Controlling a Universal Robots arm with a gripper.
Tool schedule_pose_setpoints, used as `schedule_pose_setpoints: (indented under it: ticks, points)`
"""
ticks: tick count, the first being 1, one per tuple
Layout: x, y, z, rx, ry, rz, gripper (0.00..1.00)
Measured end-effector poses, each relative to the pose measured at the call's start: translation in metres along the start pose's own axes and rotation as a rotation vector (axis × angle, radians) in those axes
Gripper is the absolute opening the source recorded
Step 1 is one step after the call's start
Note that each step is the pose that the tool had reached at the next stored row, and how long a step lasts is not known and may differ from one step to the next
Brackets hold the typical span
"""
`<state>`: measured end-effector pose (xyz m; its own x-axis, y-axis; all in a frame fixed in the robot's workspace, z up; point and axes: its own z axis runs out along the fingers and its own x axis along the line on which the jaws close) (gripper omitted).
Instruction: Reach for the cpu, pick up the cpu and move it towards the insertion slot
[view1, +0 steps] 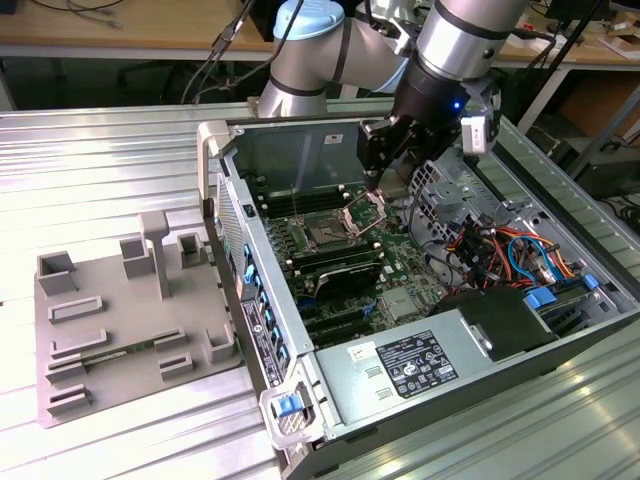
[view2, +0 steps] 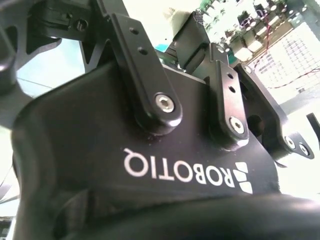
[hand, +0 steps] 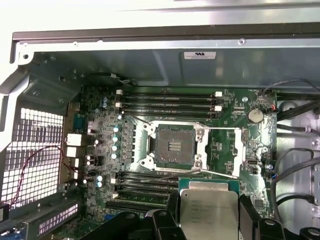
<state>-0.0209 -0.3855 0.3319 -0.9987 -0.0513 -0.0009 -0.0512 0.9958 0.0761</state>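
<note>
Gripper (view1: 378, 172), matte black w/ bolted link bars, hangs inside the open PC case over the motherboard. In the first wrist view its fingers (hand: 248, 216) are closed in on the cpu (hand: 209, 209), one black finger at each side edge, chip held flat. Cpu: square, silvery brushed-metal top plate w/ thin greenish rim; faint engraved print on the plate, too small to make out. It sits just beside the insertion slot (hand: 174, 146), not over it yet.

Slot: dark square socket w/ a grid of pale contacts in the middle, shiny silver frame around it, thin wire lever along one side. In the exterior view the slot (view1: 327, 235) has its hinged metal plate (view1: 366, 211) tilted up, right under the gripper.

Long black memory slots (hand: 167, 102) run on both sides of the socket, set in green circuit board dotted w/ small cylindrical caps. Coin cell (hand: 256, 115) near the board edge.

Case (view1: 214, 140): grey sheet metal. White sticker on the case wall (hand: 200, 55), text unreadable; another white-and-black label on the PSU (view1: 405, 362), also unreadable. Grey moulded tray (view1: 130, 310) w/ raised rectangular frames lies well apart, at the exterior view's left, on ribbed metal table (view1: 90, 170).
</note>
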Motion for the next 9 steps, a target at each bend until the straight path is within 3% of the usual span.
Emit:
schedule_pose_setpoints:
  ticks: [9]
  points:
    - [-0.0016, 0.0161, 0.0025, -0.0001, -0.0001, 0.000, 0.55]
